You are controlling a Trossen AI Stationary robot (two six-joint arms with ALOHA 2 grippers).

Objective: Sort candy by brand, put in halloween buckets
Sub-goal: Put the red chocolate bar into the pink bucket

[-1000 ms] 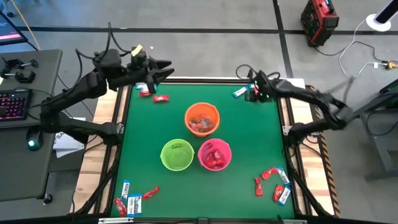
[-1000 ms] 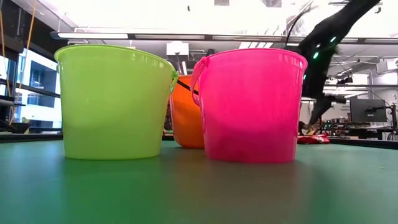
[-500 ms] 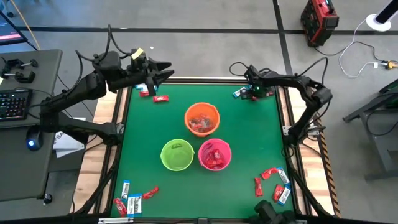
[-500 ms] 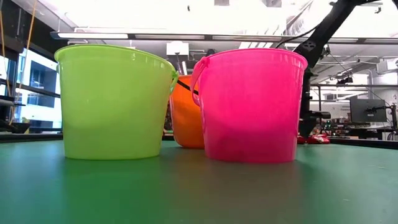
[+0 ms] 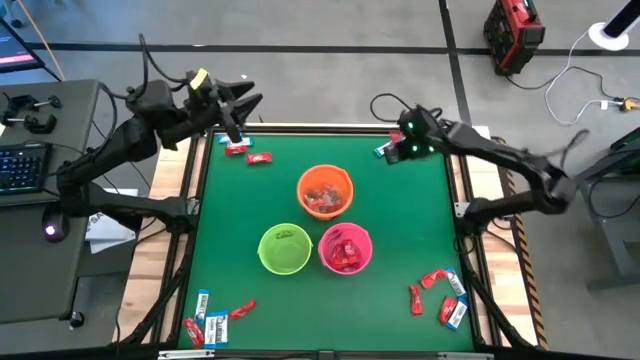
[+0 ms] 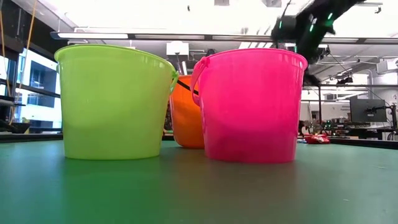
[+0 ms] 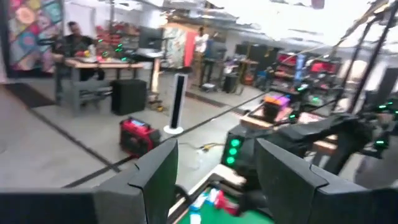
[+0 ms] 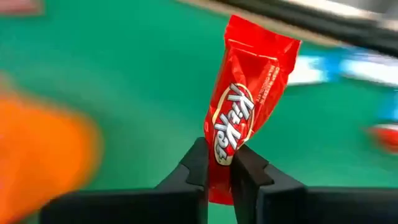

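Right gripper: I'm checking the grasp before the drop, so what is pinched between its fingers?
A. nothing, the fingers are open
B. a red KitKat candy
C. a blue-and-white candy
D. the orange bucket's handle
B: in the right wrist view the right gripper has its two dark fingers closed on the lower end of a red KitKat candy, which stands up above the green table.

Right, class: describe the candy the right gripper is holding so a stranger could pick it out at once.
Start at the green table and go to its far right corner, where the right gripper hangs above the surface. Pinched between its dark fingers is a red KitKat bar. Unlike the loose candies lying nearby, it is lifted off the table.
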